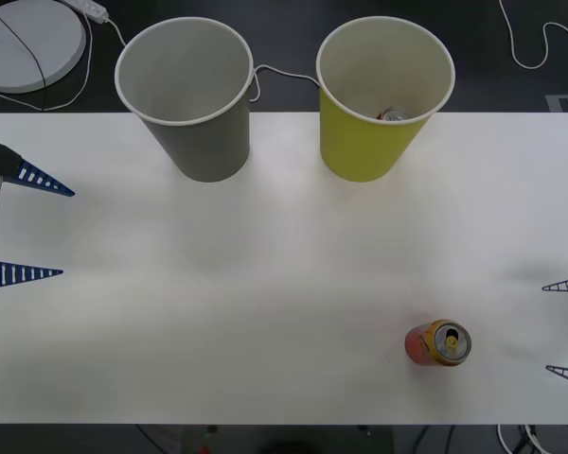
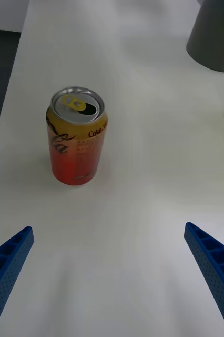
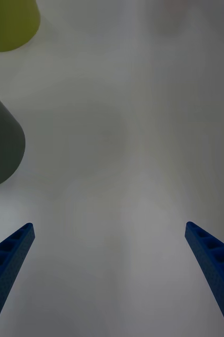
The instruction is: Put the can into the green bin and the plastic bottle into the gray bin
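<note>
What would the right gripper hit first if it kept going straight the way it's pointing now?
Probably the can. The right gripper is open and points across the table at it, with only bare tabletop between; the can stands slightly off-centre, so contact could be glancing.

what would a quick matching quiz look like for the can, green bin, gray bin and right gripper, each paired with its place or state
Column one:
1. can
2. green bin
3. gray bin
4. right gripper

Column two:
a. open at the table's right edge
b. upright on the table near the front edge
c. has a silver-topped can inside
d. stands at the back, on the left of the two bins

Pairs: 1-b, 2-c, 3-d, 4-a
</note>
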`<control>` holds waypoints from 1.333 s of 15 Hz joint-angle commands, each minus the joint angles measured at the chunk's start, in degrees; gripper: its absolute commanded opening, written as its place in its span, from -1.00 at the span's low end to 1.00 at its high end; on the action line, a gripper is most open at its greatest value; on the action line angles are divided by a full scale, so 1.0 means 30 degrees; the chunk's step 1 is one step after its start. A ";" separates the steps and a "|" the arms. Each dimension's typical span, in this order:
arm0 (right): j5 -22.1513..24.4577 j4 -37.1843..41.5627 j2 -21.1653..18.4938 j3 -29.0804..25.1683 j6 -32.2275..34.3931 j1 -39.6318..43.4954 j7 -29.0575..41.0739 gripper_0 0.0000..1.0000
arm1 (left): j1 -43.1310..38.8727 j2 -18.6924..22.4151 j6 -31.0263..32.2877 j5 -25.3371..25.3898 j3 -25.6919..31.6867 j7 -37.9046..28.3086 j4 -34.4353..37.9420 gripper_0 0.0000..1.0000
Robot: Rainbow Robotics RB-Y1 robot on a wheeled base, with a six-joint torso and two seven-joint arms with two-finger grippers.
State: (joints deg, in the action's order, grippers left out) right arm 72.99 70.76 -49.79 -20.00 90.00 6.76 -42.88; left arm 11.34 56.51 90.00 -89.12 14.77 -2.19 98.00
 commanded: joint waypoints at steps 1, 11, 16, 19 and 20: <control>-0.0774 -0.2434 0.0016 0.1335 0.0001 -0.0876 -0.0766 1.00 | 0.0000 0.0000 0.0000 0.0000 0.0000 -0.0002 0.0000 1.00; -0.4085 -0.7385 0.0719 0.5261 0.0001 -0.2488 -0.1791 1.00 | 0.0000 0.0000 0.0000 0.0000 0.0000 -0.0002 0.0000 1.00; -0.5725 -0.7707 0.1481 0.7371 0.0001 -0.2869 -0.2348 1.00 | 0.0000 0.0000 0.0000 0.0000 0.0000 -0.0002 0.0000 1.00; -0.6194 -0.7707 0.2096 0.8015 0.0001 -0.3162 -0.2612 1.00 | 0.0000 0.0000 0.0000 0.0000 0.0000 -0.0002 0.0000 1.00; -0.6194 -0.7707 0.2242 0.8015 0.0001 -0.3191 -0.2670 1.00 | 0.0000 0.0000 0.0000 0.0000 0.0000 -0.0002 0.0000 1.00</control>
State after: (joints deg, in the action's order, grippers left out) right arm 54.41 47.61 -43.42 4.03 89.99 -2.73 -50.75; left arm 11.34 56.51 90.00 -89.12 14.77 -2.20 98.00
